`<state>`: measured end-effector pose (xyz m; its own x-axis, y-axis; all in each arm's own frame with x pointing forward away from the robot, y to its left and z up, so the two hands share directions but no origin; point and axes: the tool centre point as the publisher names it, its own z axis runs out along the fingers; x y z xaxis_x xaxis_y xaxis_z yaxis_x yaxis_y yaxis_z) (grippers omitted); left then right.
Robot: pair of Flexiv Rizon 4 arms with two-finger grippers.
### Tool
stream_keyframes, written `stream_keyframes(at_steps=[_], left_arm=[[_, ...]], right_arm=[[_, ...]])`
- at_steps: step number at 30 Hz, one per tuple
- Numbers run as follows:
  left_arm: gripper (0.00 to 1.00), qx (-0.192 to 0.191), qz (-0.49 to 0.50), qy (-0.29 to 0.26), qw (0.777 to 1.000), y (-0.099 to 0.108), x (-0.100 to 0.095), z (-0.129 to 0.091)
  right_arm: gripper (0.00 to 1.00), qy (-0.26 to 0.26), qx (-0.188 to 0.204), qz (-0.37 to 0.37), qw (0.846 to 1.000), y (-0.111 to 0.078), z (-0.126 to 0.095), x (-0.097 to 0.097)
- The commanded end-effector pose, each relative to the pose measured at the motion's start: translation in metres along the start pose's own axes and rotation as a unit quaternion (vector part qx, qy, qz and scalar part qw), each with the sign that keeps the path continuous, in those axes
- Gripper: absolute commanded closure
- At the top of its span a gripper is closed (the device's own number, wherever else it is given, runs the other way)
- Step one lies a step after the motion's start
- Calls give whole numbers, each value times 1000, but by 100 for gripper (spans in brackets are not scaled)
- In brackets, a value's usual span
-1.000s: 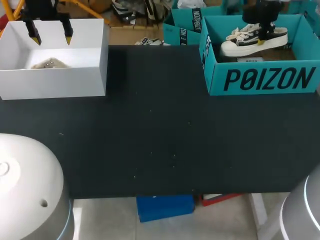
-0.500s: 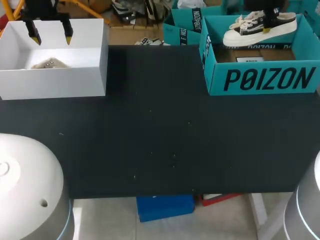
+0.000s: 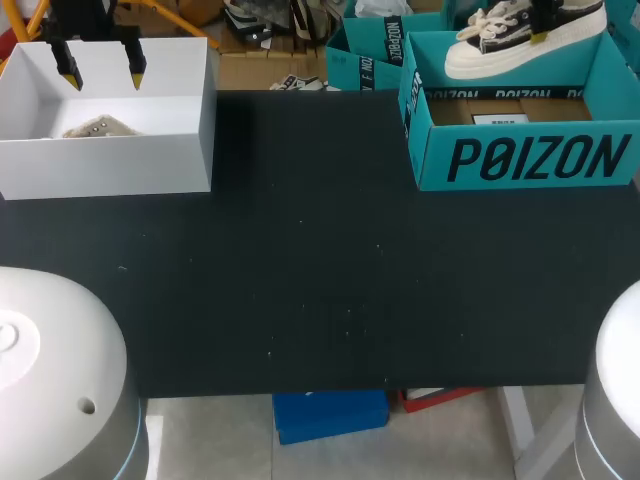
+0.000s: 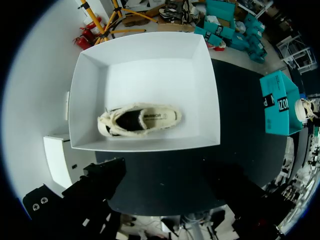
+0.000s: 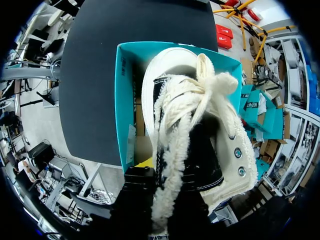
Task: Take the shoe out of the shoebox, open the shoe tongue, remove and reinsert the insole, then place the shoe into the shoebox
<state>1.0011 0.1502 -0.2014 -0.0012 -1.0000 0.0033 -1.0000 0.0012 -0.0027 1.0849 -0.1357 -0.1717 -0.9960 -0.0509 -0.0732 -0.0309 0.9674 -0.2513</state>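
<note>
Middle lane: wide open stretch of black table (image 3: 320, 280) between the two boxes, room to pass either way.
Far left corner: white box (image 3: 110, 165), walls up, top open, so it's in from above only.
Inside white box: pale shoe (image 4: 140, 120) lies along the near wall; free floor on the far side.
Over white box: left gripper (image 3: 101, 75) hangs there, fingers spread, filling the air at the far wall.
Far right corner: teal shoebox (image 3: 520, 160), top open, front wall facing the lane.
Over shoebox: black-and-white shoe (image 3: 520, 45), clamped in the right gripper (image 3: 542, 35), rides above the rim and blocks the far side.
Near corners: left arm (image 3: 50, 370) and right arm (image 3: 615, 400) bulk in, narrowing the near edge.
</note>
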Motion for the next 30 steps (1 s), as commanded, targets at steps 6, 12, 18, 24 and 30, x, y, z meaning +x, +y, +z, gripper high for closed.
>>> stream_keyframes(at_steps=[6, 12, 18, 24, 30], left_arm=[[0, -1, 0, -1, 1000, 0, 0, -1], [0, -1, 0, -1, 1000, 0, 0, -1], [0, -1, 0, -1, 1000, 0, 0, -1], [0, -1, 0, -1, 1000, 0, 0, -1], [0, -1, 0, -1, 1000, 0, 0, -1]], right_arm=[[100, -110, 3, 28, 994, 55, -85, 85], [100, -117, -1, 54, 992, 120, -102, 114], [100, -125, -9, 59, 990, 196, -110, 136], [100, -121, -27, 68, 990, 260, -107, 158], [100, -108, -44, 70, 991, 308, -94, 176]])
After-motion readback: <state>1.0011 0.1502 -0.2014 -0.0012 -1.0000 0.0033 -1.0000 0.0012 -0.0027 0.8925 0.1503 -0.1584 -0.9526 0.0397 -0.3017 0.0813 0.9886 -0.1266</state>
